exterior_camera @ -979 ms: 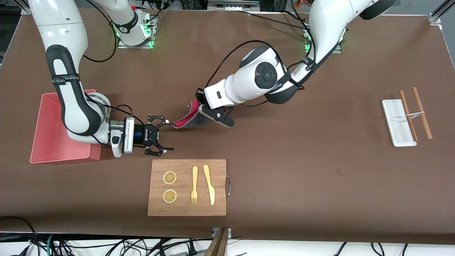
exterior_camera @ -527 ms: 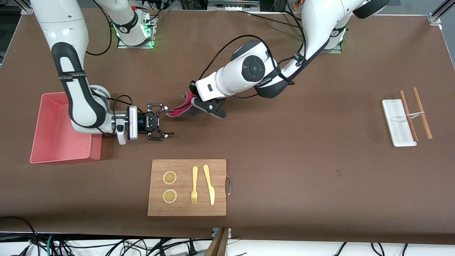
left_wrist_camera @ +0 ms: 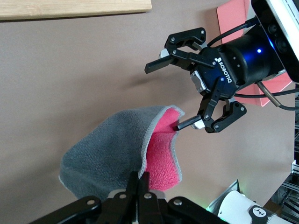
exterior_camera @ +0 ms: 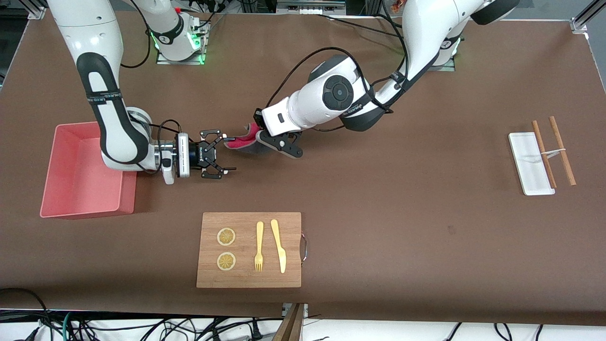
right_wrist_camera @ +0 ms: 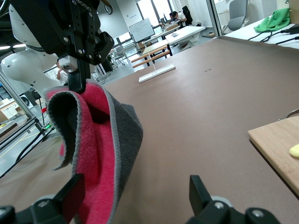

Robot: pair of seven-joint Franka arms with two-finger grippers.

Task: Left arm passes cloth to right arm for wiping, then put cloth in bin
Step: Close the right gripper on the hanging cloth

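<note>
My left gripper (exterior_camera: 277, 142) is shut on one end of the cloth (exterior_camera: 240, 141), which hangs over the brown table with its red face folded inside the grey. In the left wrist view the jaws (left_wrist_camera: 142, 179) pinch the cloth (left_wrist_camera: 117, 149) tight. My right gripper (exterior_camera: 231, 154) stands open at the cloth's free end, level with it. One of its fingertips (left_wrist_camera: 184, 125) touches the red edge. The right wrist view shows the cloth (right_wrist_camera: 93, 135) hanging just inside one finger of the open right gripper (right_wrist_camera: 135, 191). The pink bin (exterior_camera: 83, 208) sits beside the right arm's wrist.
A wooden cutting board (exterior_camera: 293, 222) with lemon slices, a yellow fork and a knife lies nearer the front camera than both grippers. A white tray (exterior_camera: 530, 163) and brown chopsticks (exterior_camera: 562, 150) rest toward the left arm's end of the table.
The left arm moved the cloth only a little, then held still. The right gripper moved down and away from the cutting board and closed in on the cloth's free end, staying open.
</note>
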